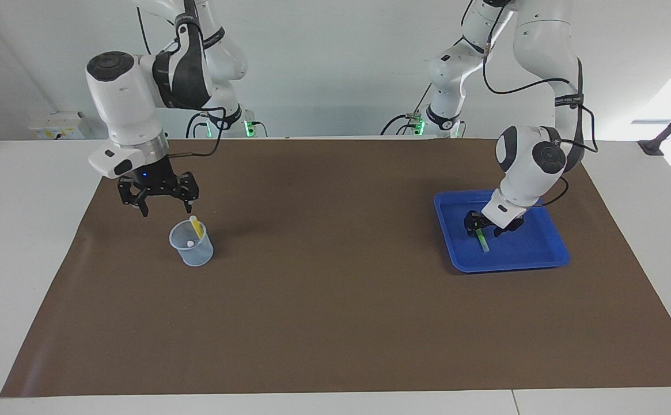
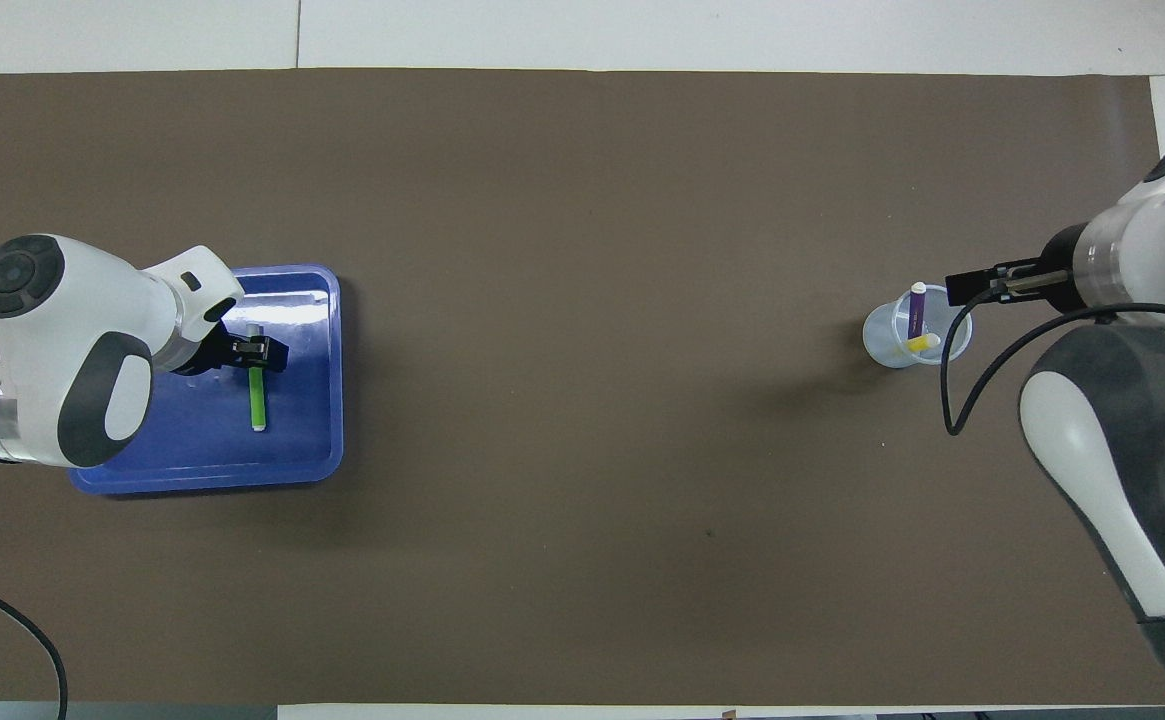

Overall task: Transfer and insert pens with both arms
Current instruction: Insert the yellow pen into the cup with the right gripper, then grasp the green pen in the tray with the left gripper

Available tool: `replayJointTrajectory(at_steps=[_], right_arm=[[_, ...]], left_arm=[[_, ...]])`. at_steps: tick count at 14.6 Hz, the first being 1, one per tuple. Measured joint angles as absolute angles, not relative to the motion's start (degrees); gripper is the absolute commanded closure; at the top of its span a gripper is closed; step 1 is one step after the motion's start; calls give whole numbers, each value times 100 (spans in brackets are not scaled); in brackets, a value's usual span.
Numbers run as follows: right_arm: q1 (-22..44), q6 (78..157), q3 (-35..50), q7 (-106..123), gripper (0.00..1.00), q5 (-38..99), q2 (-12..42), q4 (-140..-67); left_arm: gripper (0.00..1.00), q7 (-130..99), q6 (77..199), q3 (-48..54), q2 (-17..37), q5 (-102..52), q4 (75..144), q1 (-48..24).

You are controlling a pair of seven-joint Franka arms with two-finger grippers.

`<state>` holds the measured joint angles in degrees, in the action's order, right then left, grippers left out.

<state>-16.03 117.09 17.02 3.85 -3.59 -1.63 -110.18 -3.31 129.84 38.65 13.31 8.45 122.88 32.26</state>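
Pens sat in two places when I looked: the yellow pen [image 1: 196, 226] and purple pen [image 2: 916, 303] stood tilted in the clear cup [image 1: 191, 244] toward the right arm's end of the brown surface [image 1: 335, 288], the green pen [image 1: 481, 239] lay in the blue tray [image 1: 542, 253]. My right gripper [image 1: 165, 208] hung just above the cup, fingers apart. My left gripper [image 1: 493, 226] was down around the green pen's upper end; it was not yet clamped.

We see a brown mat [image 1: 335, 288] covering the white table [image 1: 24, 230], a blue tray [image 1: 542, 253] and a clear cup [image 1: 192, 249] well apart on it.
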Motion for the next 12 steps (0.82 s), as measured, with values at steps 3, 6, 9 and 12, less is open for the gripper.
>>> replayJointTrajectory(at_steps=[3,6,9,12], right_arm=[[-1608,11012,1709,275,0,-356,-144,-10444],[-1603,10593,1732,214,0,-355,-78,-10070],[-1573,10377,1747,204,0,-355,-15,-9828],[-1537,10325,1749,184,0,-355,3,-9729]], left_arm=[[28,-331,13057,3865,1385,849,12303,3226],[35,-331,13086,3862,1405,852,12325,3226],[51,-331,13103,3855,1406,854,12328,3229],[74,-331,13112,3851,1407,855,12338,3231]])
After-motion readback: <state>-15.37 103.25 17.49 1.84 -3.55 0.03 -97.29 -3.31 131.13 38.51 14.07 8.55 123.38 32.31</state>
